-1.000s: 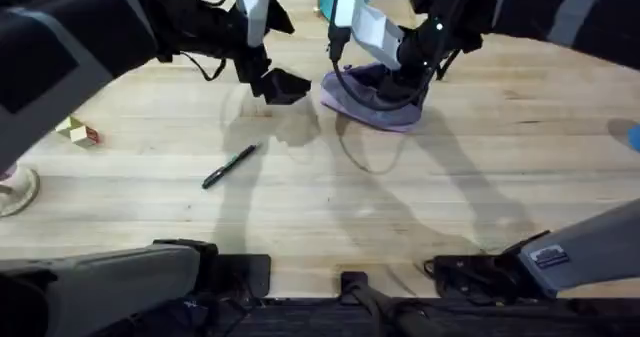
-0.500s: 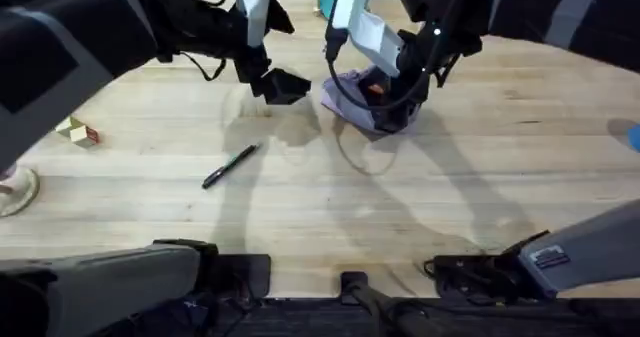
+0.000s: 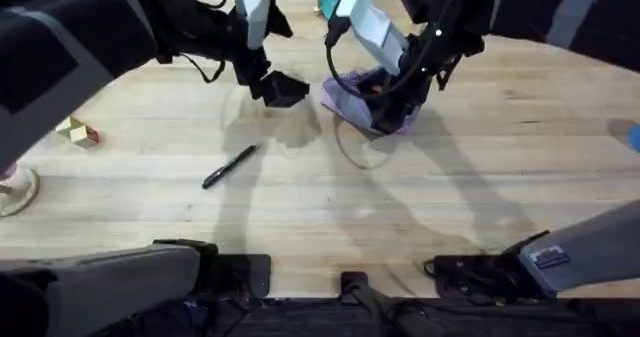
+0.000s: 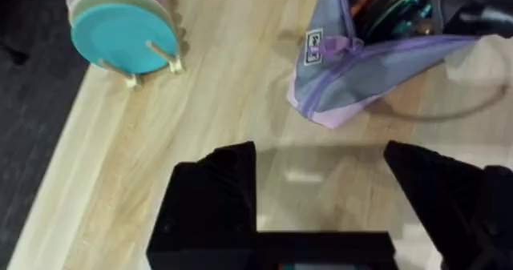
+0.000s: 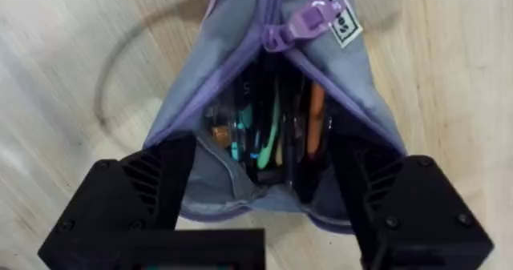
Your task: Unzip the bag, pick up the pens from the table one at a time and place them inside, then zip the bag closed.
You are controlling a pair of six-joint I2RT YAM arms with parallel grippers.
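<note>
The lavender bag (image 3: 350, 92) lies at the far middle of the table (image 3: 400, 207), its zipper undone and its mouth gaping. In the right wrist view the bag (image 5: 272, 102) holds several coloured pens, with the purple zipper pull (image 5: 309, 22) at the closed end. My right gripper (image 3: 395, 102) is open, and its fingers (image 5: 152, 190) straddle the bag's open end. One black pen (image 3: 230, 165) lies loose on the wood, nearer the front left. My left gripper (image 3: 275, 85) hovers open just left of the bag (image 4: 361, 70), holding nothing.
A rack of teal and pastel discs (image 4: 120, 30) stands near the table's far edge, behind the left gripper. A small yellow-and-red block (image 3: 78, 132) sits at the left. A white object (image 3: 15, 189) pokes in at the left edge.
My right gripper has shifted a little over the bag, and the bag's mouth has been spread wider open beneath it. The left gripper and the loose pen have stayed put.
</note>
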